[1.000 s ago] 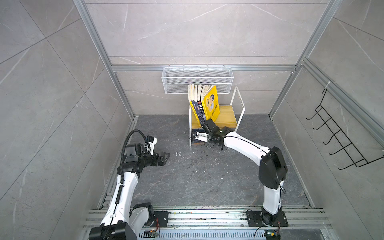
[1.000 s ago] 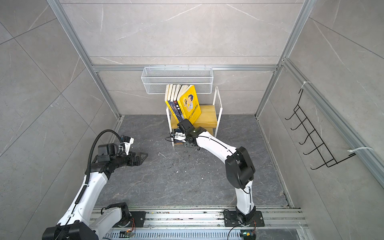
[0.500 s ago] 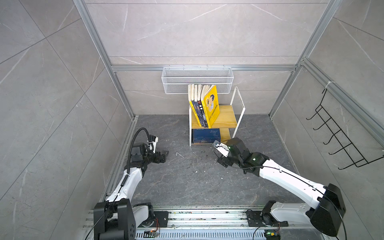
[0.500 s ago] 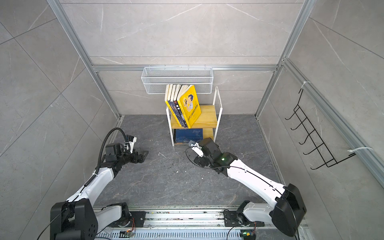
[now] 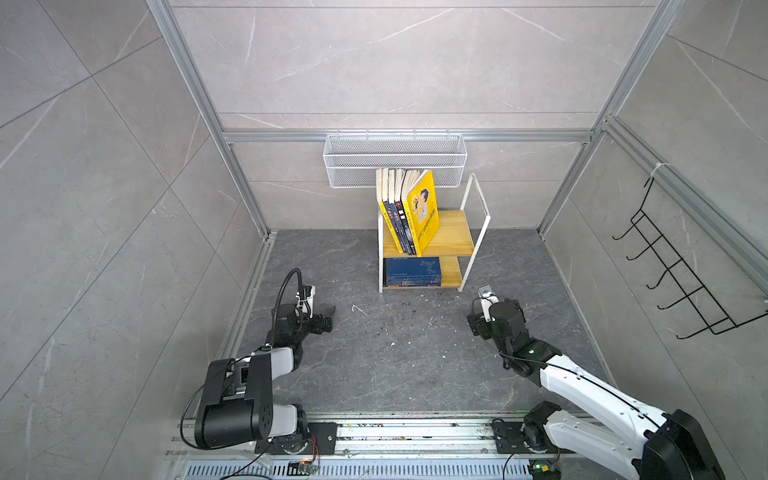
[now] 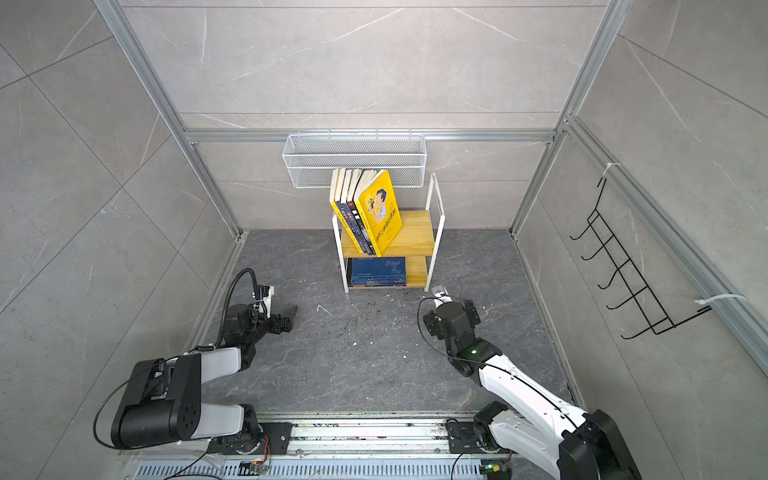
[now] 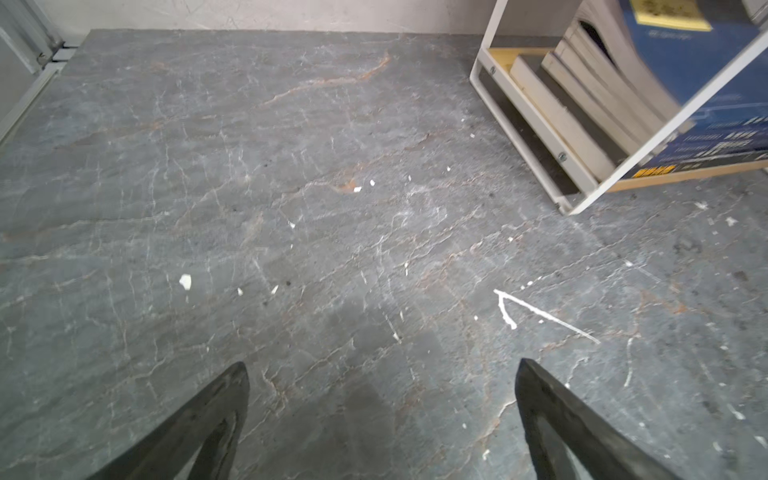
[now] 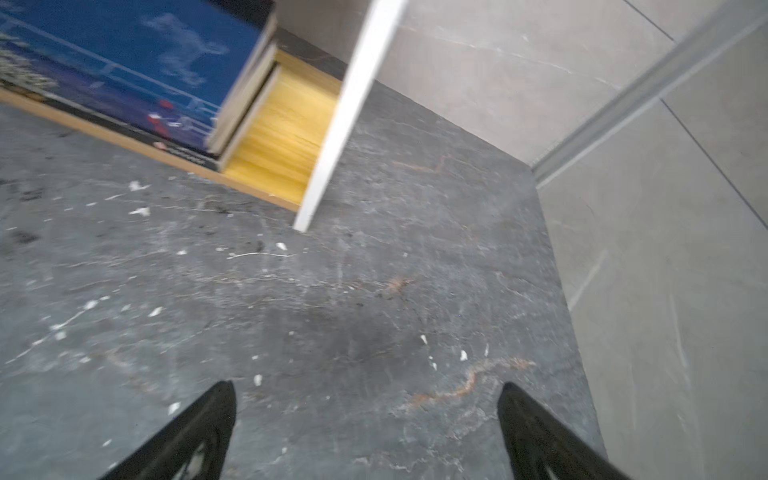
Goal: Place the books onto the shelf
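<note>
Books [image 5: 409,210] fill the left side of a small two-tier shelf [image 5: 455,235] made of light wooden boards in a white frame. The shelf stands at the back of a dark grey stone tabletop [image 5: 395,353], close to the rear wall. On the upper board, several thin books stand on end, pressed together. The outermost shows a bright yellow cartoon cover, with navy and black spines beside it. The right part of that board is bare wood. On the lower board a flat stack [image 5: 412,271] of books lies at the left, a navy cover on top, with bare wood to its right.

The left claw [image 7: 382,365] hovers low over the tabletop, well to the left of the shelf. Its dark fingers are spread wide apart with nothing between them. The right claw [image 8: 368,386] is near the shelf's right front leg, fingers also wide apart and empty. Its wrist view is blurred.

White flecks dot the tabletop. A white wire mesh basket [image 5: 395,160] hangs on the rear wall just above the upright books. A black hook rack [image 5: 681,282] hangs on the right wall.
</note>
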Robot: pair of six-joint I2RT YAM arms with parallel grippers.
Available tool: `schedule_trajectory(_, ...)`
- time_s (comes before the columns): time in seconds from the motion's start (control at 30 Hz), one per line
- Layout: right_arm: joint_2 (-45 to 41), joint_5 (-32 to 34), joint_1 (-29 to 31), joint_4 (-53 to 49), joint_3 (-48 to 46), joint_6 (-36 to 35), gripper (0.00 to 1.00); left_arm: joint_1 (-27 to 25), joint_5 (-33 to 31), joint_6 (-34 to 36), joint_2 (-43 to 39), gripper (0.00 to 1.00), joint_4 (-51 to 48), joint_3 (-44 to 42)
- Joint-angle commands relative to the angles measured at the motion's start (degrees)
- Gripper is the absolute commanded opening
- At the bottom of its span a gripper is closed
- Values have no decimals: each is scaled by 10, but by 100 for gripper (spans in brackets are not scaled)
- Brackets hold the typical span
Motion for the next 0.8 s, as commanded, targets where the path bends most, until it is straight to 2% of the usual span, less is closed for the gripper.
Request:
schedule_trajectory(0.0,16,-32,-51,98,-25,50,100,1,-27,-10,2,100,101,-3)
schedule_trajectory(0.13,62,-57,-110,177,-45,71,100,2,-69,-26,31,100,151,-18)
schedule_trajectory(0.2,86,-78,-133,247,-62,76,100,2,-81,-39,80,100,235,-25)
schedule_trajectory(0.27,111,-91,-157,288,-69,89,100,3,-85,-33,50,100,140,-3)
schedule_trajectory(0.33,135,-109,-171,339,-81,92,100,5,-101,-49,72,100,147,12)
schedule_trajectory(0.37,150,-120,-176,368,-87,94,100,5,-120,-52,62,100,96,27)
schedule_trajectory(0.5,209,-151,-183,453,-95,85,100,5,-140,-60,65,100,99,30)
schedule_trajectory(0.6,292,-154,-187,549,-104,85,100,5,-141,-61,65,100,98,30)
schedule_trajectory(0.63,303,-158,-188,550,-93,78,100,6,-142,-60,65,100,102,29)
schedule_trajectory(0.67,291,-164,-188,486,-74,81,100,5,-142,-61,65,100,102,29)
schedule_trajectory(0.77,296,-166,-192,508,-78,81,100,6,-143,-61,65,100,100,29)
